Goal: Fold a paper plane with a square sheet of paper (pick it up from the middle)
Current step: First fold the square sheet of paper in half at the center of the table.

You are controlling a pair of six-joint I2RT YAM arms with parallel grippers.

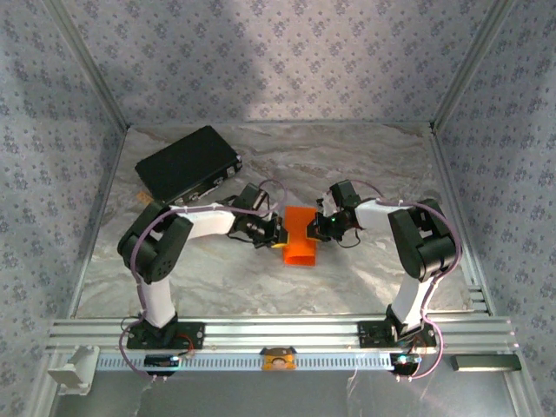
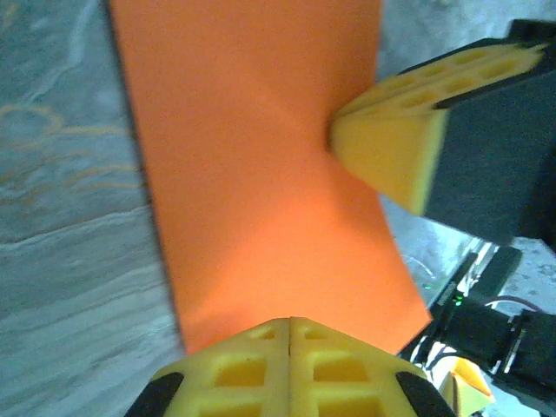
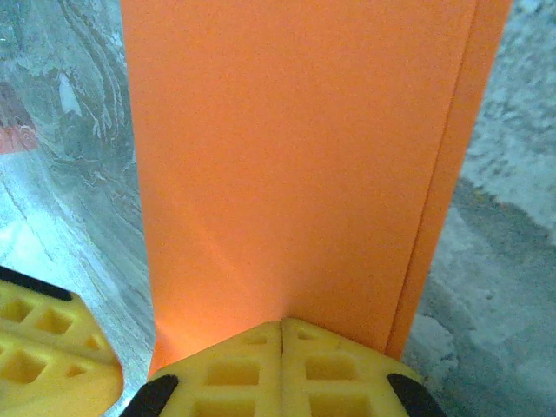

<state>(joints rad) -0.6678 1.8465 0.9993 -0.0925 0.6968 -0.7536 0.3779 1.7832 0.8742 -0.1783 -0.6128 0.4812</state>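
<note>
So the square sheet of paper (image 1: 301, 239) is clamped mid-fold, right edge by the right gripper (image 3: 282, 326), with the left gripper shut beside the left edge; the crease probably needs to be pressed flat next

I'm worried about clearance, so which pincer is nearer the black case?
Left. The left pincer is shut beside the left edge of the orange paper, the side facing the black case at far left; the right pincer grips the opposite edge, farther away.
</note>
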